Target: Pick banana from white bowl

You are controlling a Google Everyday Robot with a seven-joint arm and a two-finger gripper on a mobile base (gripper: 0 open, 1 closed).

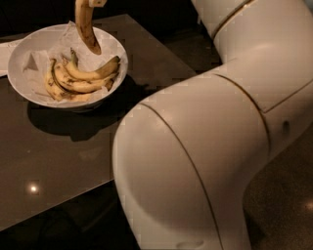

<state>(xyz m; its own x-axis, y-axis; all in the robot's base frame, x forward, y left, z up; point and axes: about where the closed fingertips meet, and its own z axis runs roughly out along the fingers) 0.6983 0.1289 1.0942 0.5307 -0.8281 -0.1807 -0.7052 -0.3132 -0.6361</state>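
Observation:
The banana (86, 27), long, yellow and brown-streaked, hangs nearly upright above the white bowl (18, 58), its lower tip just above the bowl's far side. My gripper (93, 2) is at the top edge of the camera view, shut on the banana's upper end; only a small part of it shows. A bunch of shorter yellow bananas (78, 80) with greenish stems lies in the bowl on crinkled white paper.
The bowl stands at the back left of a dark glossy table (58, 146). My large white arm (210, 146) fills the right and the foreground. A white sheet (4, 53) lies at the left edge beside the bowl.

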